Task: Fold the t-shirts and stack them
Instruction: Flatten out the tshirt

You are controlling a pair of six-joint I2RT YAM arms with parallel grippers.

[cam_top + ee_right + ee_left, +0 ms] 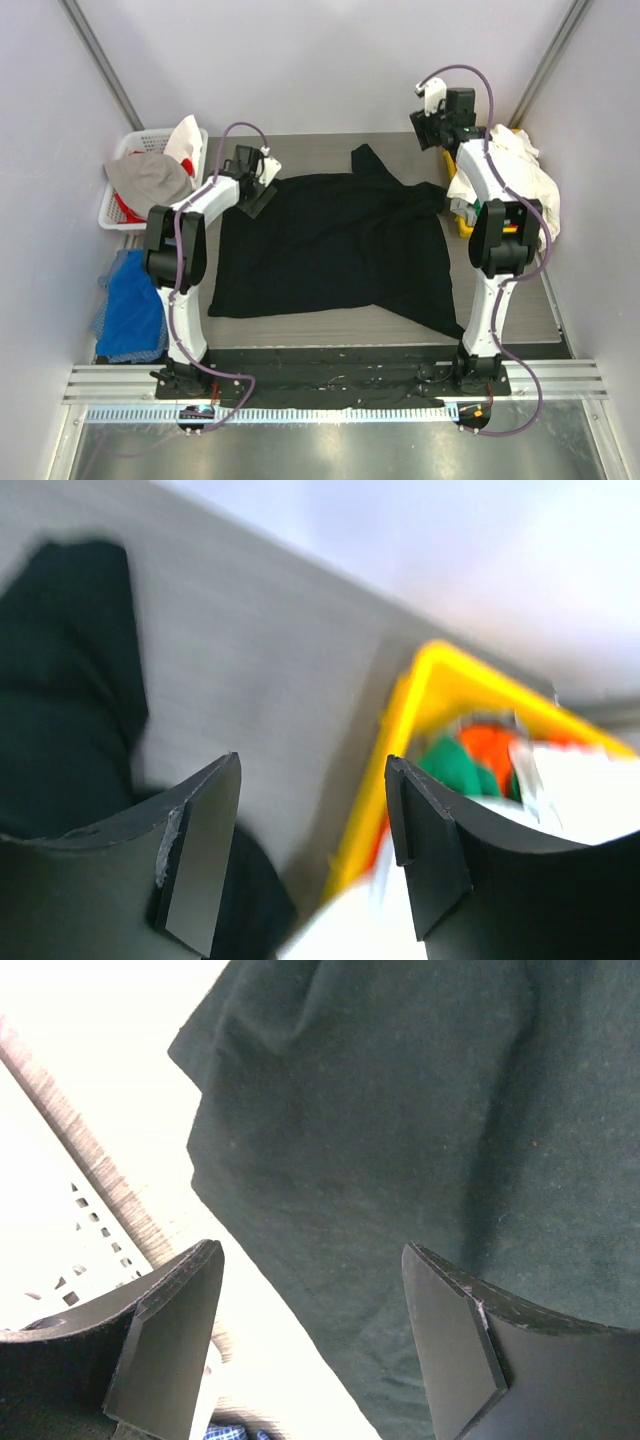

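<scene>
My left end effector (255,185) hung wide open with nothing in it, right at the far-left corner of the black t-shirt (330,250). In the wrist view the shirt's left edge ran diagonally between my fingers, with cloth under the right one and bare desk (300,328) under the left. So the corner was basically below me, and I'd guess a straight drop and pinch was all it needed.

The shirt lay spread over the middle of the desk, a bit wider left-to-right. Its left edge was fairly straight near-to-far, but the right side was rumpled, with a tail trailing toward the near right.

My right end effector (432,125) was also spread and empty, up high at the far right, between the shirt's far sleeve and the yellow bin (420,740). It was well off the cloth, so the left was clearly closer.

Room was tight on both sides: the white basket (125,215) and a blue cloth (135,300) on the left, and a pile of white shirts (510,165) on the right.
</scene>
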